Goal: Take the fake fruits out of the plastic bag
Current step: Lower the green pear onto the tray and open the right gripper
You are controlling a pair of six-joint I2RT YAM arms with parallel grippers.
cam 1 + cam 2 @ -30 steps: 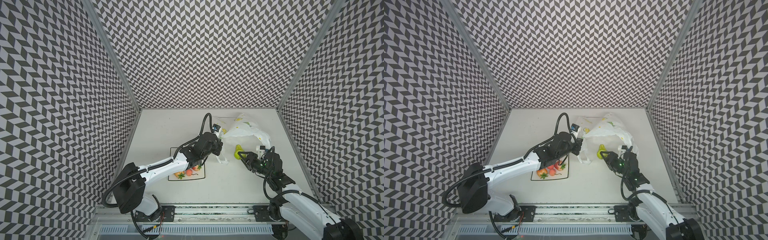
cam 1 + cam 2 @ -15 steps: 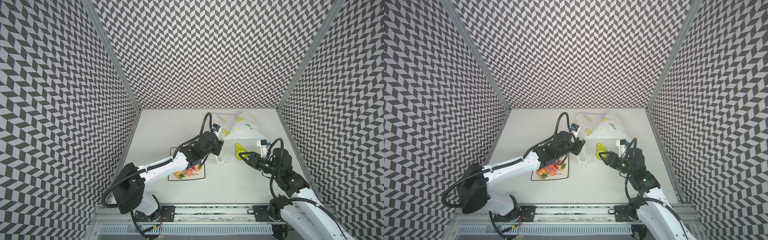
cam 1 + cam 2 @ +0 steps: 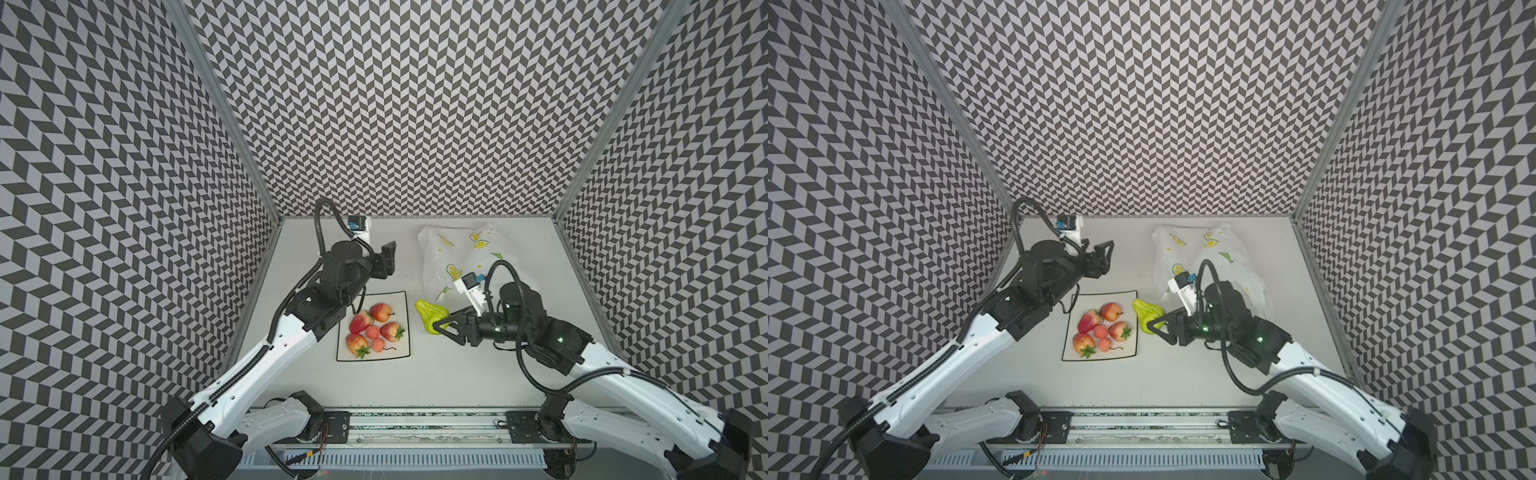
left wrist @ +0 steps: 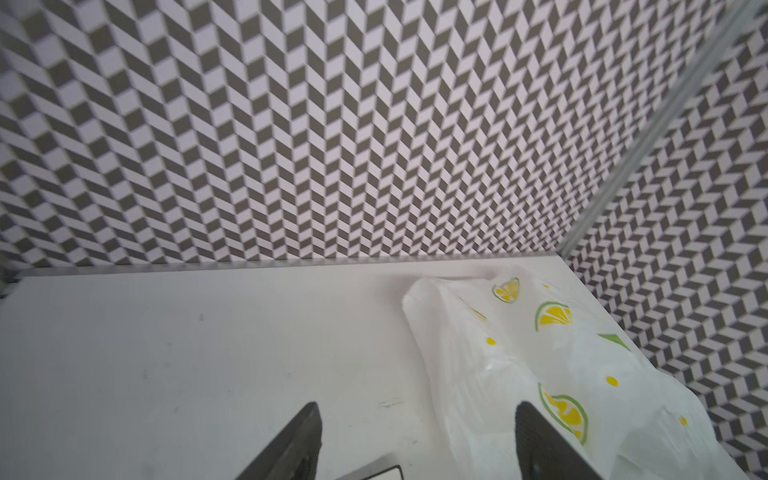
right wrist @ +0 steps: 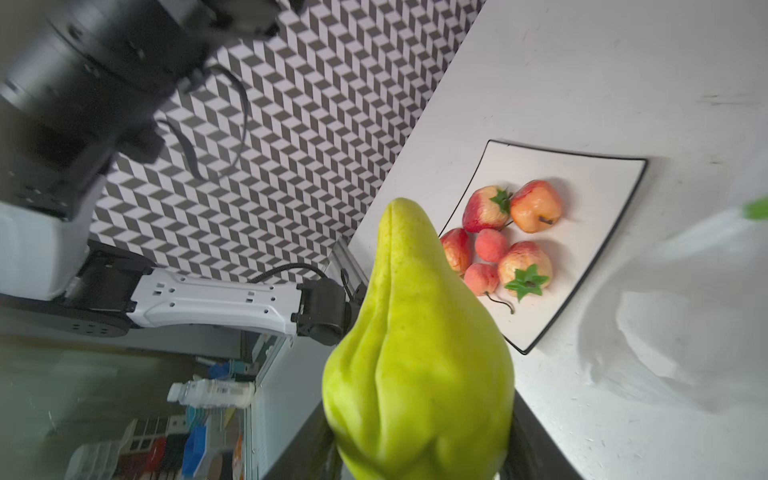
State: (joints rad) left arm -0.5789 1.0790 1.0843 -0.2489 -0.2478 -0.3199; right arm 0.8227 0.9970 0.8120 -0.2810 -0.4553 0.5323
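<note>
The plastic bag [image 3: 457,257] [image 3: 1187,253] [image 4: 540,374], white with lemon prints, lies slack at the back right of the table. My left gripper [image 3: 384,259] [image 3: 1104,257] [image 4: 417,409] hangs open and empty above the table, left of the bag and apart from it. The green pear [image 3: 430,316] [image 3: 1147,314] [image 5: 415,353] is held just right of the plate, my right gripper [image 3: 444,328] [image 3: 1156,326] [image 5: 424,453] shut on its wide end. Several red-yellow fruits [image 3: 360,322] [image 5: 525,266] and two orange-pink balls [image 3: 372,331] [image 5: 490,245] lie on the plate.
The square white black-rimmed plate [image 3: 399,299] [image 3: 1084,301] [image 5: 590,187] sits at mid-table between the arms. Patterned walls close in the back and both sides. The right arm's wrist reaches over the bag's near end.
My left gripper has opened, let go of the bag and drawn back to the left. The bag has dropped flat. My right gripper has carried the pear left toward the plate.
</note>
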